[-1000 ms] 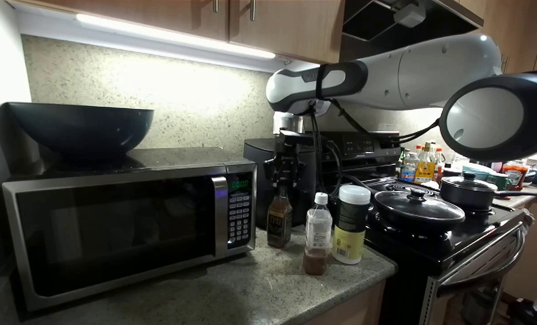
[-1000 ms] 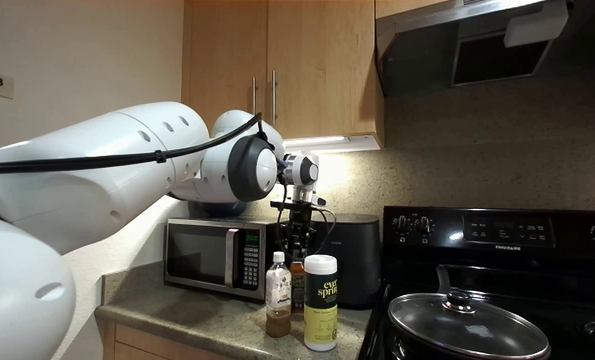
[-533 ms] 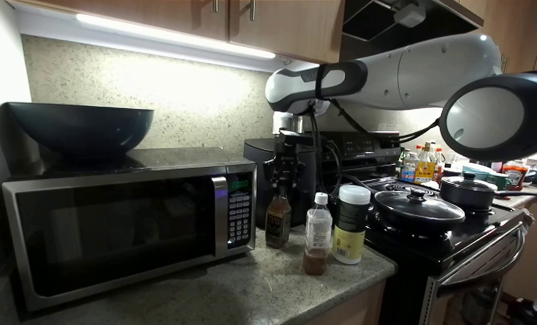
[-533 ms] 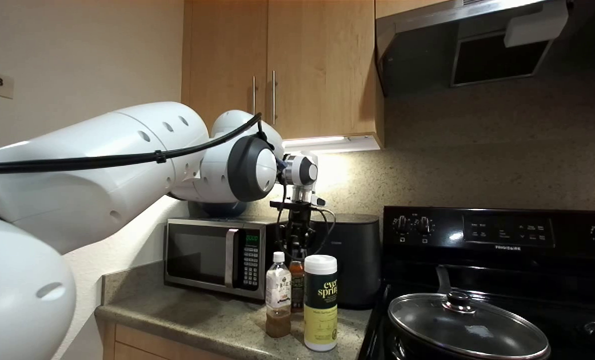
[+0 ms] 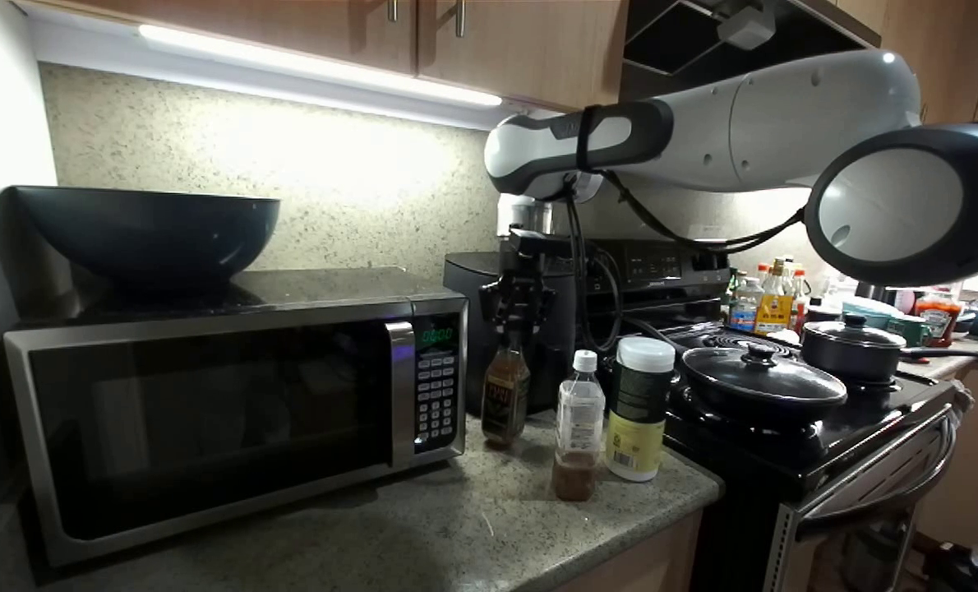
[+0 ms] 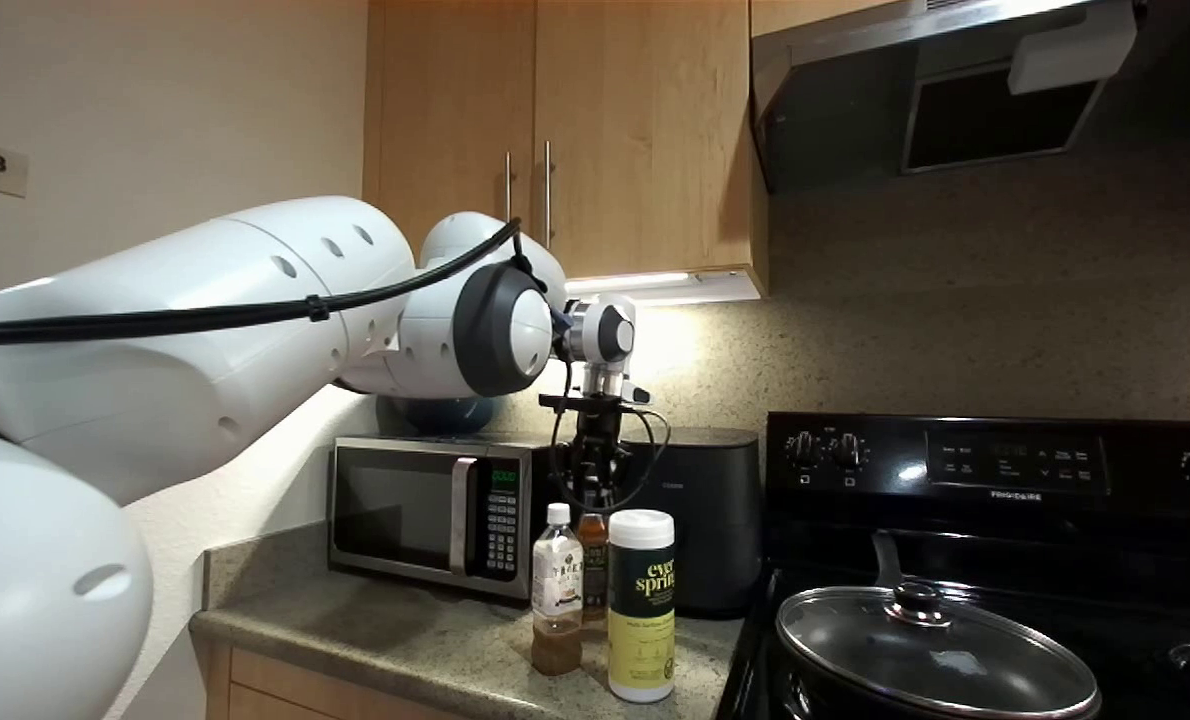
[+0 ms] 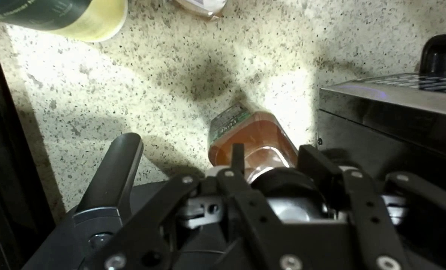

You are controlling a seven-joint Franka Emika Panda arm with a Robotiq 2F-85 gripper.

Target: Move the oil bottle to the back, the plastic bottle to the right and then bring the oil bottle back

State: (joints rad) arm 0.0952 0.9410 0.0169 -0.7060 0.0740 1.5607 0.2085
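Oil bottle, glossy, brown and square-sided, tapers to a narrow top clasped in the black gripper.

My pincer is a little higher than a second ago; the oil bottle in it has risen too, base slightly nearer the microwave.

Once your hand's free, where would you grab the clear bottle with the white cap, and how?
I'd try the white cap, from above: the clear bottle stands upright, slimmer on top, and the white-lidded jar close beside it may block one side.
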